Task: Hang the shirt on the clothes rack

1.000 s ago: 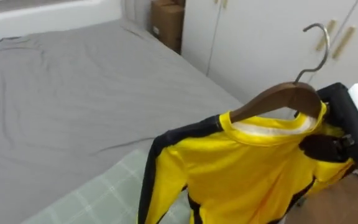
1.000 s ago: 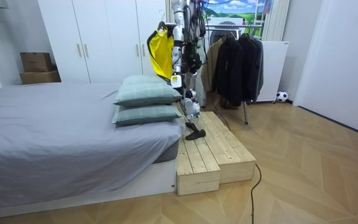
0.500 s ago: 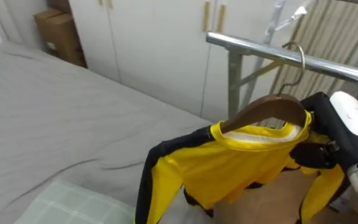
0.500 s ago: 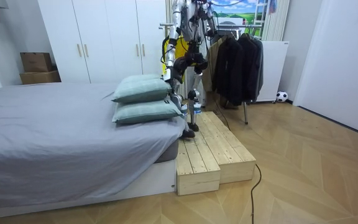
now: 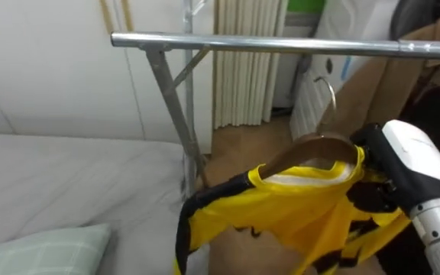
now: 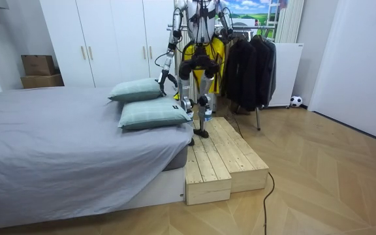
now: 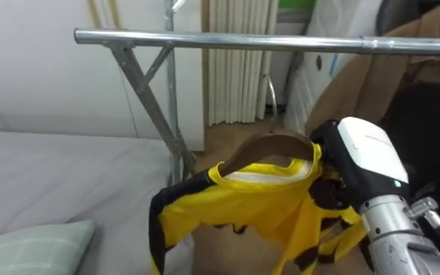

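Gripping the wooden hanger (image 5: 312, 145) in our right hand (image 5: 373, 195), yellow shirt (image 5: 281, 210) at its nine o'clock, rail (image 5: 281, 44) at twelve o'clock

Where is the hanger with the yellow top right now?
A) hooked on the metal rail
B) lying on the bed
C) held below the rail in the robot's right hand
C: the right hand grips the wooden hanger, whose hook is free beneath the metal rail.

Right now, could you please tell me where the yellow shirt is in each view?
Left eye view: shirt lower right, below the rail.
Right eye view: shirt lower centre, below the rail.
Room view: shirt top centre, against the robot.
Shared landmark: the rail.
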Available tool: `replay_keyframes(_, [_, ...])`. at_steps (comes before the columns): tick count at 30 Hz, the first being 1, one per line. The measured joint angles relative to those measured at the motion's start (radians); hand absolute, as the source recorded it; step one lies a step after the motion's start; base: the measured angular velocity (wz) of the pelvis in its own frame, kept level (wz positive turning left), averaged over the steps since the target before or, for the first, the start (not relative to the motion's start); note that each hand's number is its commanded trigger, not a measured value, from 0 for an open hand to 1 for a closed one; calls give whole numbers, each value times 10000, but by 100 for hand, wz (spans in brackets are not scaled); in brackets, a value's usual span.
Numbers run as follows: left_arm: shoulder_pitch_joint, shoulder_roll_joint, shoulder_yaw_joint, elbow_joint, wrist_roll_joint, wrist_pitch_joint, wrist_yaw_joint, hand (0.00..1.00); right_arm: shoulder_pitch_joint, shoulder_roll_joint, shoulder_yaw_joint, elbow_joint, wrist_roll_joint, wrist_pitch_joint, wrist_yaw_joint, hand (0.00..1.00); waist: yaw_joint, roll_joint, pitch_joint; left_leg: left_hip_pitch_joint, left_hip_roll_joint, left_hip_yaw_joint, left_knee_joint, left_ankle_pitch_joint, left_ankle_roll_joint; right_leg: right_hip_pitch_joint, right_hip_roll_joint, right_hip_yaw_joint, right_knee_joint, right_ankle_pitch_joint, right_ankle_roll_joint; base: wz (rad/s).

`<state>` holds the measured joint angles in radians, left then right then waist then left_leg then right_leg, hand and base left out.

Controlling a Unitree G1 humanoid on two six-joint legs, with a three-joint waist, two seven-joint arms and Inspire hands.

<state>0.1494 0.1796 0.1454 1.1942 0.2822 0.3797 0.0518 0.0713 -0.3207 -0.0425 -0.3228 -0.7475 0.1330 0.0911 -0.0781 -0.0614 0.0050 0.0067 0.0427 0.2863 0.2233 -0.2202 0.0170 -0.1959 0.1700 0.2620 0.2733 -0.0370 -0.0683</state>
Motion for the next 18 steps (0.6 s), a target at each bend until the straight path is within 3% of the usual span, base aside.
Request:
replay_keyframes(1, [11, 0, -80, 51, -75, -2, 15, 0, 13, 3, -56, -47, 1, 7, -22, 100, -17, -21, 10, 29, -10, 78, -7, -29, 38, 4, -26, -43, -12, -16, 24, -31])
replay_keyframes(4, [61, -3, -327, 167, -193, -126, 67, 0, 15, 2, -193, -166, 60, 23, -88, 100, 50, -58, 17, 30, 0, 309, -18, -38, 36, 73, 91, 375, -275, 107, 89, -24])
replay_keyframes(9, [185, 1, -311, 520, -552, -525, 67, 0, 18, 21, -169, -302, -315, 13, -87, 100, 294, -74, 12, 100, 87, 866, -21, -130, -101, 49, 287, 691, -310, 249, -11, -30])
replay_keyframes(12, [503, 24, -305, 534, -553, -918, 67, 0, 79, 21, -170, -305, -332, 6, -85, 100, 312, -75, 11, 240, 161, 894, -18, -211, -179, 196, 378, 765, -345, 215, -64, -8])
replay_keyframes(18, [555, 86, -218, 595, -545, -1268, 70, 0, 23, -48, -174, -427, 209, 1, -84, 100, 467, -116, 9, 209, 157, 632, -15, -231, -197, 282, 453, 941, -352, 171, -101, 3])
